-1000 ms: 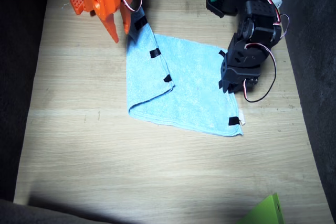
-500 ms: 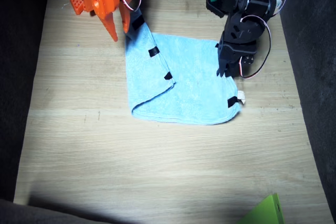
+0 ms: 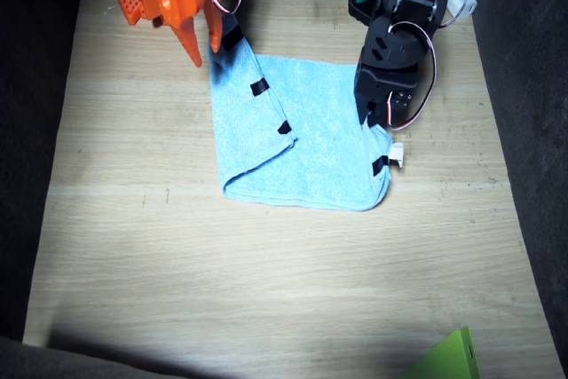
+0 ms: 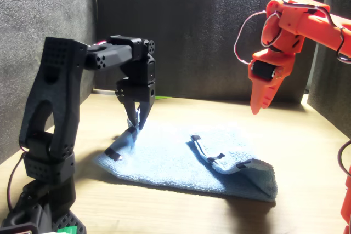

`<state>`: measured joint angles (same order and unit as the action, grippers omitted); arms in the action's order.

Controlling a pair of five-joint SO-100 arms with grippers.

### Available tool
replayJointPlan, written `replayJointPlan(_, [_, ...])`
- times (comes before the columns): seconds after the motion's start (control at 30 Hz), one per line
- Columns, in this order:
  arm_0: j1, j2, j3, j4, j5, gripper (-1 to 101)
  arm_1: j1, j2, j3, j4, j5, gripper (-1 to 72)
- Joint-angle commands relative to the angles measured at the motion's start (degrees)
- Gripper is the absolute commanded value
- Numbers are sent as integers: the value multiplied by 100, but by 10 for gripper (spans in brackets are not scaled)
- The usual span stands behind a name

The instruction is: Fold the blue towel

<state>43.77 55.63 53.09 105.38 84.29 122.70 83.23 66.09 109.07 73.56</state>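
The blue towel lies in the middle of the wooden table. One side of it is folded over, and three black tape strips run along that flap's edge. My left gripper, the black one, is shut on the towel's opposite edge and holds it lifted a little off the table. Just below it a black strip and the white tag hang at the corner. My right gripper, the orange one, hovers open above the folded flap's end corner. Nothing shows between its fingers.
A bright green flat piece lies at the table's edge, far from both arm bases. Dark walls stand around the table. The arm bases and their cables crowd the edge behind the towel.
My left gripper has moved back towards its base and a little towards the folded flap, dragging the towel's edge with it. The tag corner has slid inwards and the towel looks narrower. The right arm has barely moved.
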Motion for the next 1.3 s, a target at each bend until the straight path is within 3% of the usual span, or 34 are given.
replayJointPlan(0.0, [-26,-132,-844,492,79,-3,53,387,70,62,97,200])
replayJointPlan(0.17, [-158,-1037,-2443,1213,62,-3,53,466,70,62,105,200])
replayJointPlan(0.3, [-343,-1213,-2821,1239,97,-3,-9,501,70,70,132,199])
replayJointPlan(0.87, [-1222,-729,-2241,1230,677,-3,-97,439,158,18,167,195])
replayJointPlan(1.27, [-1336,-475,-2848,1257,1002,-3,-97,396,185,0,176,193])
